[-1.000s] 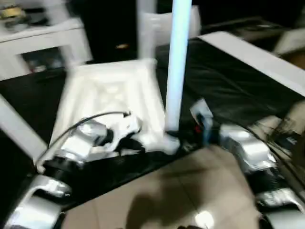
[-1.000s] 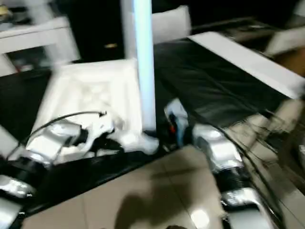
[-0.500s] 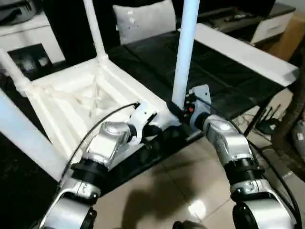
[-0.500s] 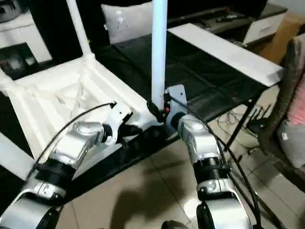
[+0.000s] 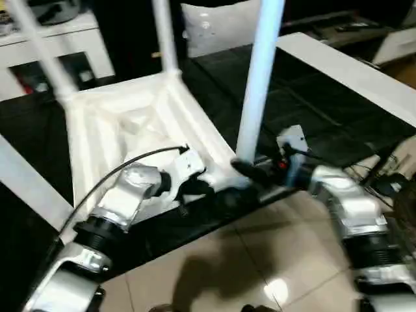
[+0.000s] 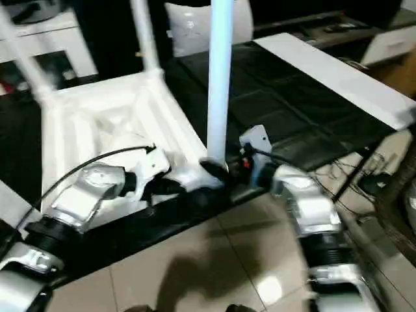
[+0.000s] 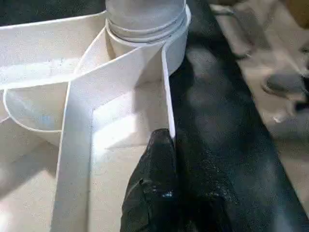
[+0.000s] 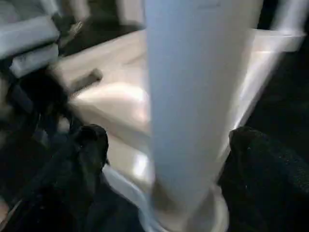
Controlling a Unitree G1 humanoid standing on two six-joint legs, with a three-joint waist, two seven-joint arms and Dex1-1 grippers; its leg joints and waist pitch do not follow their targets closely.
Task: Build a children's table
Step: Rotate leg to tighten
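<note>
Dim, motion-blurred, glare on floor (image 5: pixel 276 289)

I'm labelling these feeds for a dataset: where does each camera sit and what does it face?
Left and right eye views: on the head, looking down over both silver forearms at the upturned table top.
Left wrist view: along the left gripper at the rim by a corner socket.
Right wrist view: the right gripper astride the near leg.
All share that corner.

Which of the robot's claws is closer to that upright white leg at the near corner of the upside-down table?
Right. The right claw has a finger on either side of the leg, near its base. The left claw sits beside it on the table top's rim.
</note>
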